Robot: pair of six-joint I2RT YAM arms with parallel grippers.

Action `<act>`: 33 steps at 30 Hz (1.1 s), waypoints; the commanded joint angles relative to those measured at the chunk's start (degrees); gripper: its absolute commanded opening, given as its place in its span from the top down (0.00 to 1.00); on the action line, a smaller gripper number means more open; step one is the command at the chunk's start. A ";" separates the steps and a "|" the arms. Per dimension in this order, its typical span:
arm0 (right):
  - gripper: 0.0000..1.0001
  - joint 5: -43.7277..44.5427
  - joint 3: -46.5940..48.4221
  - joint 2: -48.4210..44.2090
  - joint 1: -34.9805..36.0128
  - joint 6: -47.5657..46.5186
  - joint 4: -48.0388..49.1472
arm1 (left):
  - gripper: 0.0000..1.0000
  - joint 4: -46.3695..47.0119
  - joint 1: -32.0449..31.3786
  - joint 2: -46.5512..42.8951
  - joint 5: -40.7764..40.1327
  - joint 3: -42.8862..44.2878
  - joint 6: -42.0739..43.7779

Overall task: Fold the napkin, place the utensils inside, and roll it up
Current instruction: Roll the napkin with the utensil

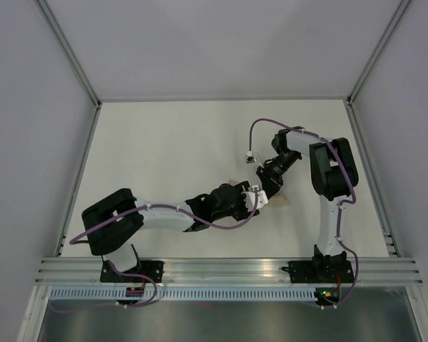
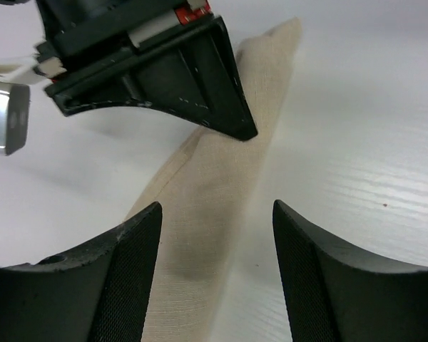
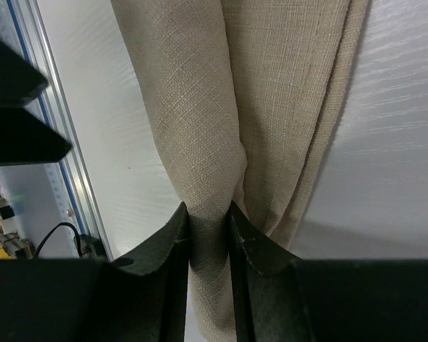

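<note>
right wrist view: we see the right gripper (image 3: 209, 214) clamped narrow on a fold of the napkin (image 3: 271, 107), both fingers pressed into the cloth at 6 o'clock. the tan fabric is gathered into a long strip w/ lengthwise folds, running from the fingers up to 12 o'clock & out of frame. the white table (image 3: 399, 157) shows beside it at 3 o'clock. an aluminium rail (image 3: 57, 142) runs along the 9 o'clock side.

left wrist view: the left gripper (image 2: 215, 214) stands wide, its two textured fingers at 7 & 5 o'clock w/ a clear gap between them. the napkin strip runs diagonally from 7 o'clock to 1 o'clock, passing thru that gap. its lower end slips behind the finger at 7 o'clock, and we can't tell whether that finger touches the cloth. the other finger is apart from it, over bare table. at 11–12 o'clock a black finger of the right gripper hangs w/ its tip at the strip's edge, approx mid-frame.

top view: both grippers meet nose to nose a bit toward 3 o'clock from the table's centre. the left arm (image 1: 164, 212) reaches in from 7 o'clock, and the right arm (image 1: 330, 221) stands at 5 o'clock & bends over toward the centre. the napkin is mostly hidden under them; only faint tan slivers show beside the grippers.
</note>
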 commanded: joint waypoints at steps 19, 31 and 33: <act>0.72 4.09 2.49 6.90 -0.07 -3.31 0.95 | 0.54 1.42 -3.27 16.52 -10.67 5.56 14.39; 0.35 1.54 2.49 2.51 -0.60 -0.59 2.62 | 0.92 -11.78 -2.39 17.23 1.81 9.69 9.64; 0.29 1.36 2.05 -0.29 -1.12 0.98 3.76 | 0.93 -13.88 -1.69 16.96 4.35 10.39 8.85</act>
